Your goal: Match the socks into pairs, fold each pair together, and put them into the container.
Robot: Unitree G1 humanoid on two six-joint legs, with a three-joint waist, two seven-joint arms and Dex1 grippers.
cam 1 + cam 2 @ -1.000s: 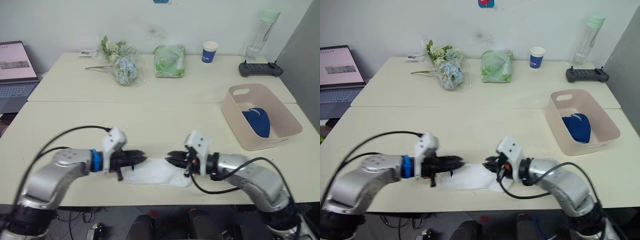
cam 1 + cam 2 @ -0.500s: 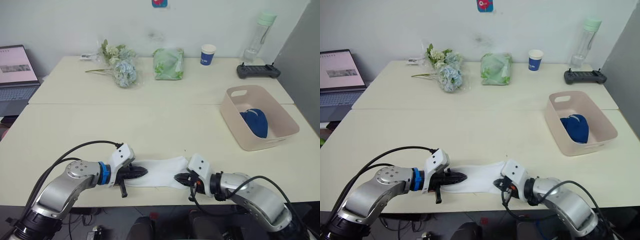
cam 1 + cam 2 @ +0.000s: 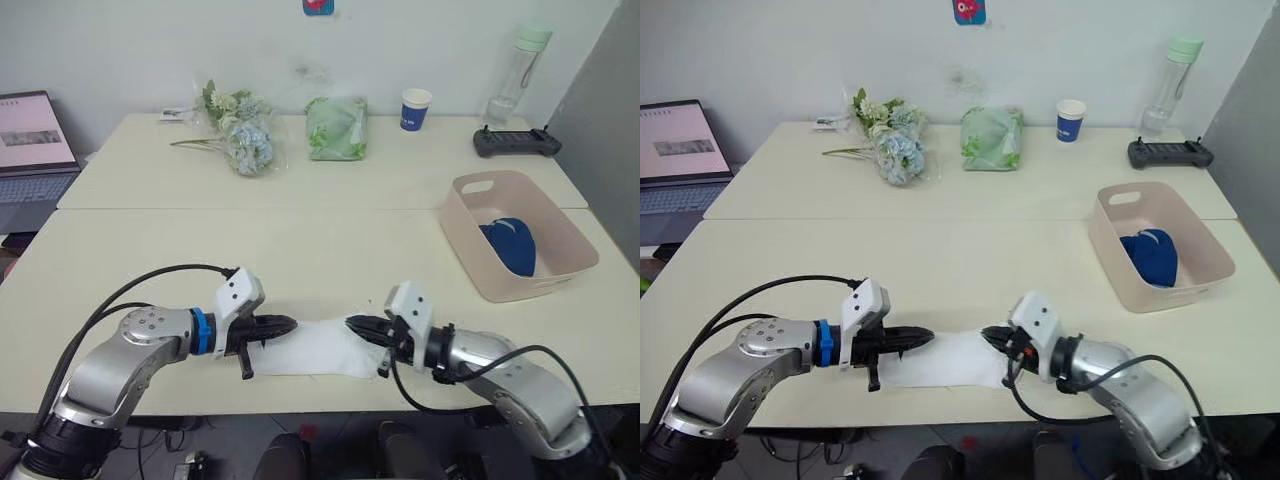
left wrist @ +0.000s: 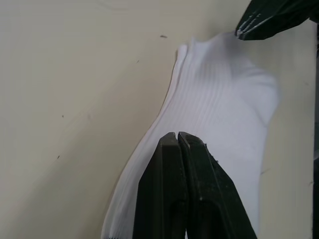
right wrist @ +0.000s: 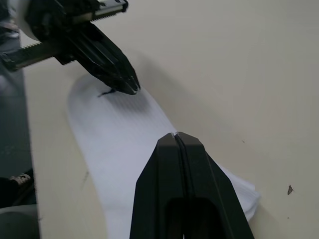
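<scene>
Since half a second ago both grippers have shifted slightly away from the table's near edge, and the white socks [image 3: 312, 347] between them lie flatter and more stretched out. Left gripper [image 4: 177, 138]: 2 black fingers pressed together, tips a little above the cuff end of the white socks; whether any fabric is caught between them, cannot tell. Right gripper [image 5: 175, 137]: fingers likewise closed tight, tips over the opposite end of the same white socks, where the knit bunches in a small fold; a pinch cannot be confirmed. In the left wrist view the other gripper's dark tip shows at the far end of the white knit, and the ribbed layers look stacked, edges doubled along one side. White socks lie close to the near edge of the table [image 3: 300, 250], roughly mid-width, long axis running left to right between the 2 grippers. Container [image 3: 572, 236] sits near the right edge of the table, well apart from the grippers, with a folded navy pair [image 3: 512, 243] inside it. Along the far edge: a bunch of flowers [image 3: 238, 128] toward the left, a green bag [image 3: 336, 127] near the middle, a paper cup [image 3: 415, 108], a clear bottle [image 3: 516, 72] and a black controller [image 3: 516, 143] toward the right corner. Laptop [image 3: 32, 150] stands off the left side.
</scene>
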